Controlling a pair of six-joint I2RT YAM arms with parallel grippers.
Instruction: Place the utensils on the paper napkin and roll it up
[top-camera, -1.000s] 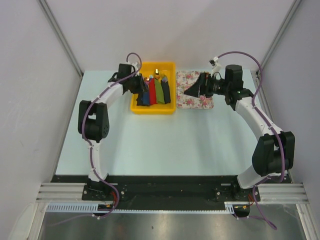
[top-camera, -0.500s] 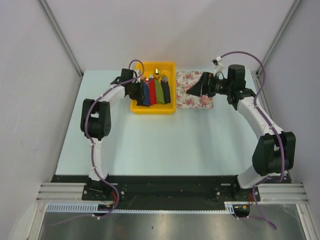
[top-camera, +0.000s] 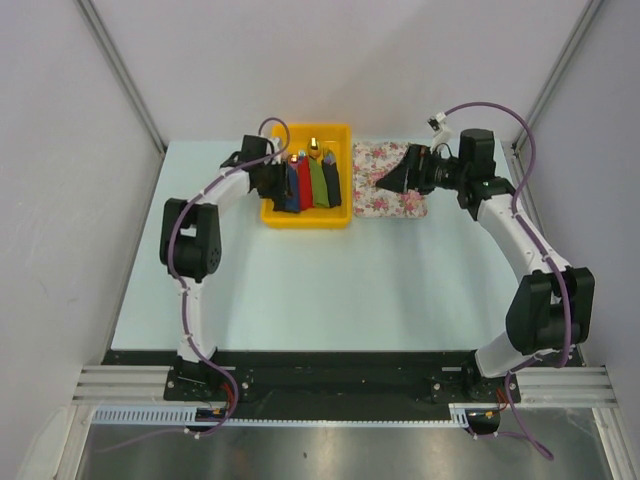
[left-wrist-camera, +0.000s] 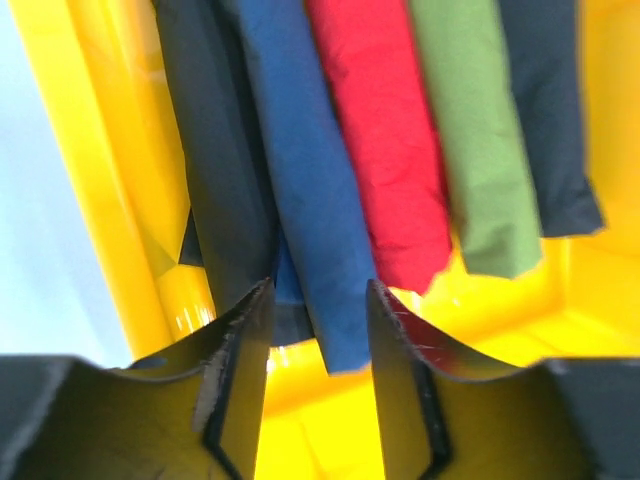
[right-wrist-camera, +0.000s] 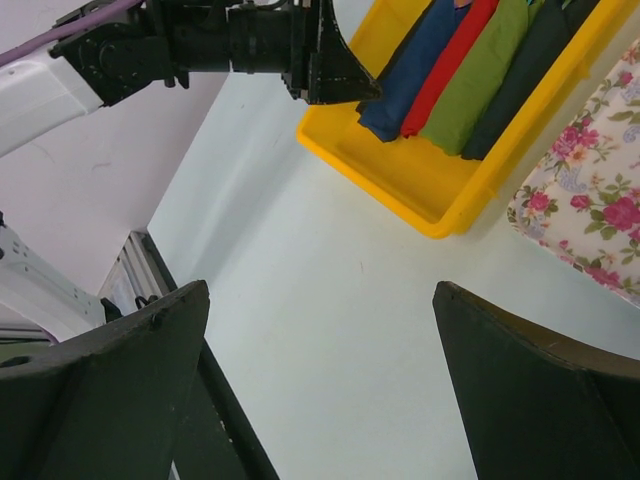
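The paper napkin (top-camera: 290, 186) is rolled into a narrow blue bundle (left-wrist-camera: 310, 200). It lies in the yellow bin (top-camera: 305, 222), between a black roll and a red one. At its far end something small glints gold (top-camera: 294, 157), perhaps a utensil tip; the rest of the utensils is hidden. My left gripper (left-wrist-camera: 320, 290) reaches into the bin from the left. Its jaws stand apart around the blue roll's near end, with a gap at each side. My right gripper (top-camera: 387, 180) hangs wide open over the floral mat (top-camera: 372, 160), holding nothing.
Black, red (left-wrist-camera: 385, 150) and green (left-wrist-camera: 470, 140) rolls fill the bin (right-wrist-camera: 400, 180) beside the blue one (right-wrist-camera: 415, 65), two with gold tips at the far end. The floral mat (right-wrist-camera: 600, 200) lies right of the bin. The left gripper (right-wrist-camera: 340, 75) shows over the bin's corner.
The left gripper came down into the bin with the blue roll and its jaws have parted; the roll now lies straight beside the red one. The right arm has drawn back slightly.
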